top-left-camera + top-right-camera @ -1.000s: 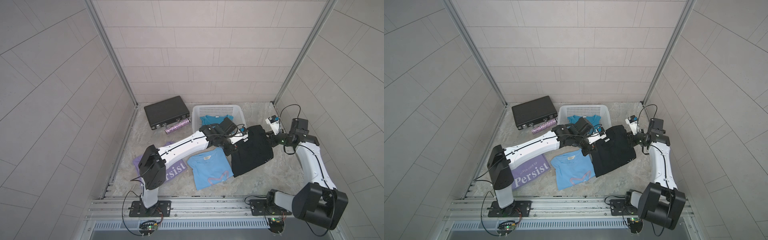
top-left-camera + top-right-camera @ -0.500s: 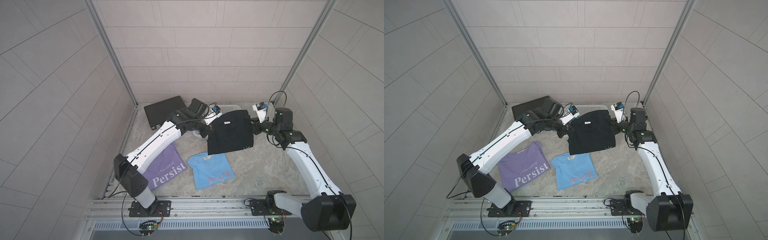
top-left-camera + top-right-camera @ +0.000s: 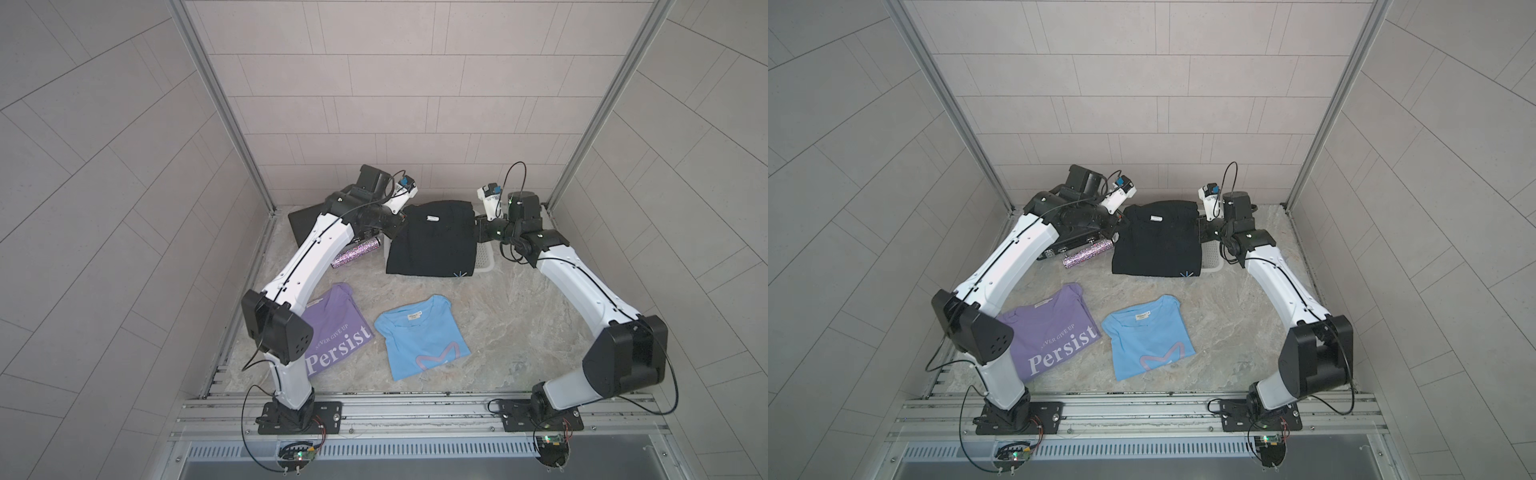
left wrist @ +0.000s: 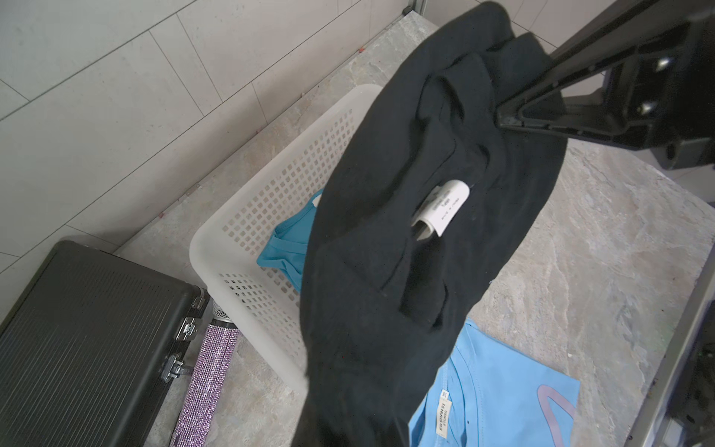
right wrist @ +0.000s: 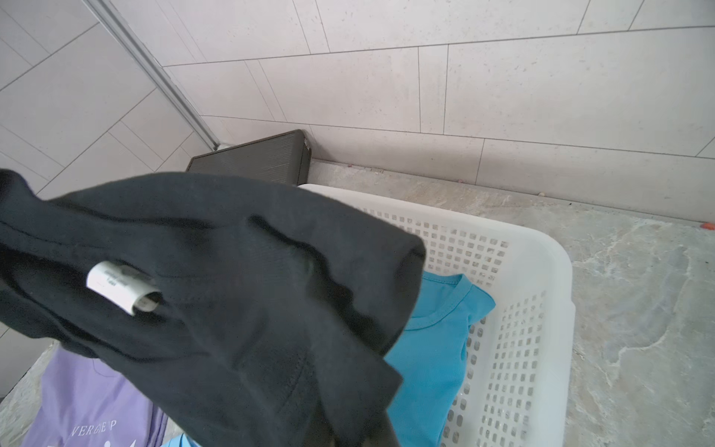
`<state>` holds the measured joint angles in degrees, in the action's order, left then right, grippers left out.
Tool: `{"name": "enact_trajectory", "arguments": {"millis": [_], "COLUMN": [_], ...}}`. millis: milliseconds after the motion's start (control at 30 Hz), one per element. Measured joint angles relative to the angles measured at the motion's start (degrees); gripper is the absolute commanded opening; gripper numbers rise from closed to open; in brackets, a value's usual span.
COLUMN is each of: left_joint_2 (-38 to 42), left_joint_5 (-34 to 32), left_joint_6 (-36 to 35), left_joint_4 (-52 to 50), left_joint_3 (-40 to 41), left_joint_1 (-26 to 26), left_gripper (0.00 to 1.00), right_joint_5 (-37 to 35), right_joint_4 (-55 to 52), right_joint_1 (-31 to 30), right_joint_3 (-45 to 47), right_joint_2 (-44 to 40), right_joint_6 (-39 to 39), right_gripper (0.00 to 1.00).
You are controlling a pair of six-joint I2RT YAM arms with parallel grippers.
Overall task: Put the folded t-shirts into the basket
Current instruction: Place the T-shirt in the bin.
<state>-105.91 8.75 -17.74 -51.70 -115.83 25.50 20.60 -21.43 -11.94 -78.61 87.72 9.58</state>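
One light-blue tee [image 4: 503, 387] — label [image 4: 443, 416] maybe "Studio"

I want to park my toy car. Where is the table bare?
Biggest bare patch: between the light blue tee and the right arm. A thinner strip lies between the black tee and the lilac tee. Crowded at the back: briefcase, glittery tube, basket.

— Left arm [image 3: 307, 257] and right arm [image 3: 582, 286] both reach far forward, elbows bent, wrists turned in toward each other.
— Left gripper [image 3: 400, 227], right gripper [image 3: 477, 232]: jaws clamped tight, level.
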Motion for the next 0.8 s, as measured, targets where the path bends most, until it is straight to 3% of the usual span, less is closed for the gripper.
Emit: {"name": "enact_trajectory", "arguments": {"millis": [800], "left_joint_2": [-24.6], "left_joint_5": [2.2], "left_joint_6": [4.3], "left_joint_4": [-2.3], "left_joint_3": [-12.3], "left_joint_1": [-2.3], "left_gripper": [0.0], "right_joint_5": [-5.4], "right_joint_4": [-9.9], "right_joint_1": [1.5], "right_joint_3": [-20.3], "right_joint_2": [28.4], "right_joint_6": [-4.3], "right_gripper": [0.0]}}
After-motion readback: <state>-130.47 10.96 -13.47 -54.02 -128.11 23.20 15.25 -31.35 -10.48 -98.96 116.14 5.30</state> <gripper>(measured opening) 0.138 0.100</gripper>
